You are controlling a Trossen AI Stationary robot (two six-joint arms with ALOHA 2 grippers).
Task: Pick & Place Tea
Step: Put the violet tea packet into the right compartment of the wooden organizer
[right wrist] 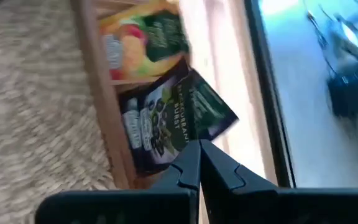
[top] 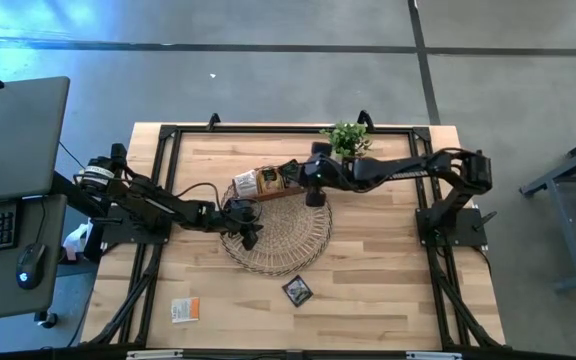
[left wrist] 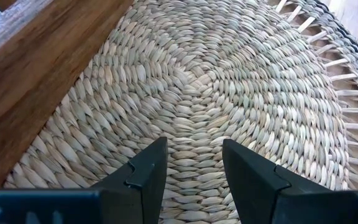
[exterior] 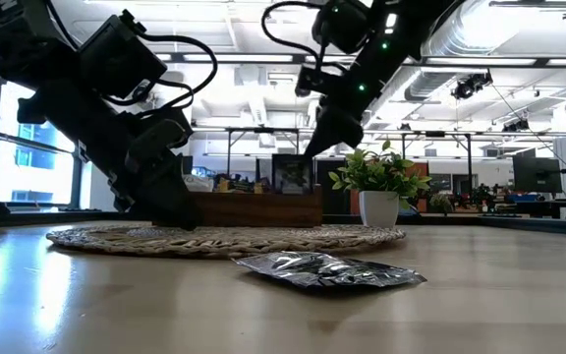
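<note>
1. Two packets lie loose on the table: a dark packet (top: 297,291) and a white-orange packet (top: 185,309); others fill the tray (top: 268,182).
2. Left gripper (left wrist: 193,163) hovers over the mat (top: 286,240), parted, empty.
3. Right gripper (right wrist: 199,163), closed on another dark packet, sits above the tray.
4. The robot should probably approach the dark packet flat.

1. The wooden tray (top: 268,182) is partly covered by the right arm in the high view, so its compartments cannot all be seen.
2. The dark tea packet (right wrist: 166,127) is smeared by blur; most of its print is unreadable.
3. The orange tea packet (right wrist: 145,38) is cut off at the picture's edge.
4. The white-and-orange packet (top: 185,309) is too small to read.
5. The woven mat (left wrist: 229,81) runs past the frame's edges.
</note>
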